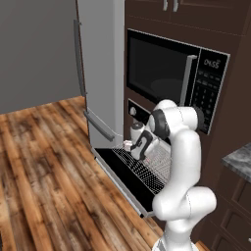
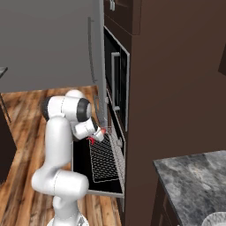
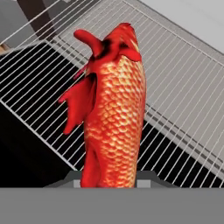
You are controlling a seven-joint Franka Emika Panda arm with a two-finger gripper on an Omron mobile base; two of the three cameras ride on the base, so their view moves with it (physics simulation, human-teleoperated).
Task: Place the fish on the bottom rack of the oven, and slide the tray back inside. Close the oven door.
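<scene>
- The built-in black-fronted oven (image 1: 135,110) sits in a tall dark brown wooden cabinet wall, directly under a black built-in microwave with a keypad (image 1: 176,73).
- The oven's wide black drop-down door (image 1: 122,174) lies fully open and flat, jutting out over the floor.
- A flat silver wire-grid rack (image 1: 147,164) is pulled out of the oven above the open door; in the right base view it reads as a pale grid (image 2: 103,161) over the black panel.
- The white arm's two-finger gripper (image 1: 138,147) hangs over the rack's end nearer the refrigerator, pointing down.
- The small bright red-orange scaly fish (image 3: 113,109) is clamped in the gripper, standing on end above the wire grid; whether it touches the wires I cannot tell. A red fleck of it shows at the hand (image 2: 92,140).
- A tall grey refrigerator with long bar handles (image 1: 95,73) stands just beside the oven's cabinet.
- Brown wood-plank flooring (image 1: 44,181) spreads out from the oven.
- A grey speckled stone countertop (image 2: 194,185) lies on the oven's other side.
</scene>
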